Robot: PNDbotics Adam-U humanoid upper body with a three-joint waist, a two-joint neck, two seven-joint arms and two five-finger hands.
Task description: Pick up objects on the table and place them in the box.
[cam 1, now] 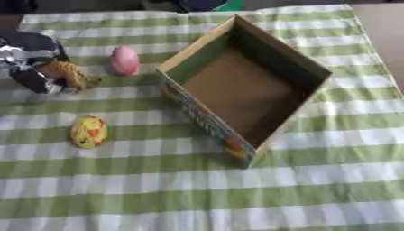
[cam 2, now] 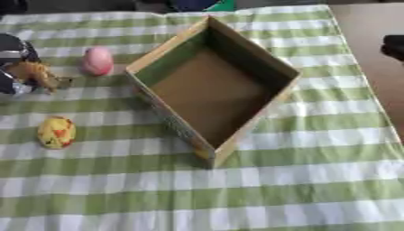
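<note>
- Leftward, black-and-silver left hand (cam 1: 31,58) curled round a fuzzy tan-brown object (cam 1: 69,73) (shape unclear), low over the green-and-white checked surface (cam 1: 236,194).
- Pink egg-shaped object (cam 1: 125,60) just beside.
- Yellow oval object (cam 1: 88,131) nearer.
- Open brown cardboard box (cam 1: 292,58) centre, empty.

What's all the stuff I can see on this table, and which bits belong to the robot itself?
Tablecloth: one, green and white check, covering the table.
Box: one, brown cardboard, open on top and empty, middle of the table, set askew.
Pink egg-shaped object: one, pink, left of the box, toward the far side.
Yellow object: one, yellow with red marks, rounded, near left of the box.
Tan object: one, brownish, at the left edge, in the robot's hand.
Left hand: one, black and silver, at the left edge, fingers curled round the tan object.
</note>
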